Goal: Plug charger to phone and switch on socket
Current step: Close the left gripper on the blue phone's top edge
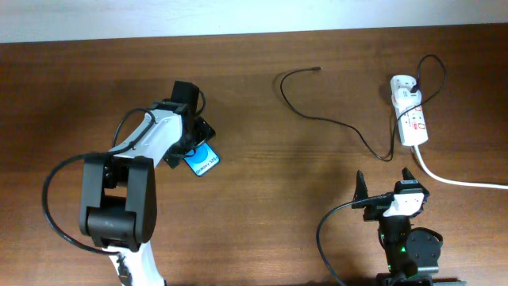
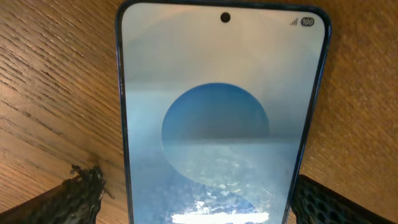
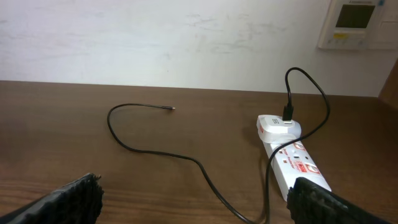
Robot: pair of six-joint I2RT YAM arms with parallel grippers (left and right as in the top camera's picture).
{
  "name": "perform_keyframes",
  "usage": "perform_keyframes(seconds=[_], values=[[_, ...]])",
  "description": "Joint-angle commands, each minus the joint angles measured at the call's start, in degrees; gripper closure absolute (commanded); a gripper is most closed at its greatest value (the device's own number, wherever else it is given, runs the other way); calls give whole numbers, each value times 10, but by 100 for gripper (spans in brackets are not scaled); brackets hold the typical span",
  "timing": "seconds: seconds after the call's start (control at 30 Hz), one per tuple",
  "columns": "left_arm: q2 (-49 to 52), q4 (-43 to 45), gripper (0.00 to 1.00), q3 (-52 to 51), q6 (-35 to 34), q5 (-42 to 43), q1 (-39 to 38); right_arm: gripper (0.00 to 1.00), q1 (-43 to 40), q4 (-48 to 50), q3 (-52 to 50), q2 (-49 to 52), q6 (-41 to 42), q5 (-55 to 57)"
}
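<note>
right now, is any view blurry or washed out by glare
Left wrist: pale glare washes out the top of the phone screen, and the fingers are blurred. Right wrist: charger and socket sharp, near fingers soft. Overhead: evenly lit, sharp.

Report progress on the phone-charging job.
Done: the white plug adapter sits in the socket. In hand: the left gripper straddles the phone, jaws open, not clamped. Left: the charger's connector tip lies loose on the table, apart from the phone; the right gripper is open and empty. Whether the socket switch is on cannot be read.
</note>
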Motion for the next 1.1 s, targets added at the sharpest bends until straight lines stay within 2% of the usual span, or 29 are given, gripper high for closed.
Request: perform_keyframes(seconds=[0.0,0.1,0.2,0.27,0.3,0.53,0.6,0.67,0.77,0.83,0.93,1.07], values=[[95,-20,2,-46,27,69,2,1,4,-3,-3,-3,2,3],[98,-26,7,-46,52,69,2,1,4,-3,-3,-3,2,3],[98,-27,7,-46,80,69,2,1,4,-3,-3,-3,2,3],[98,-19,6,-46,82,69,2,1,4,-3,-3,-3,2,3],[98,-16,0,-46,82,69,2,1,4,-3,-3,-3,2,3],[98,2,0,-46,82,64,2,1,4,-3,-3,-3,2,3],[98,11,7,-46,81,64,3,1,9,-3,-3,-3,2,3],[98,16,7,-46,77,64,12,1,20,-3,-3,-3,2,3],[98,14,15,-46,77,65,21,1,20,-3,-3,-3,2,3],[98,7,17,-46,77,67,21,1,19,-3,-3,-3,2,3],[98,-5,30,-46,78,69,21,1,19,-3,-3,-3,2,3],[98,-20,31,-46,79,69,21,1,19,-3,-3,-3,2,3]])
